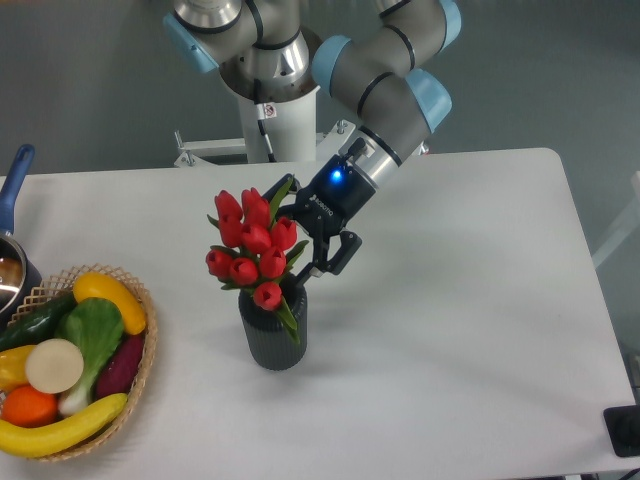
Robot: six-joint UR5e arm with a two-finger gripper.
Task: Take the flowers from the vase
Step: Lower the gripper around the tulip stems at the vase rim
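Observation:
The flowers (252, 246), a bunch of red tulip buds with green leaves, stand upright in the vase (272, 332), a short dark ribbed cylinder left of the table's middle. My gripper (300, 236) comes in from the upper right, tilted, and is open right against the bunch's right side. One finger (335, 256) shows below and to the right; the other lies near the leaf at the bunch's top right, partly hidden by the buds. Whether the fingers touch the stems cannot be told.
A wicker basket (145, 352) of produce sits at the left front edge, with a banana, an orange and greens in it. A pot with a blue handle (14, 186) stands at the far left. The robot's base (270, 110) rises behind the table.

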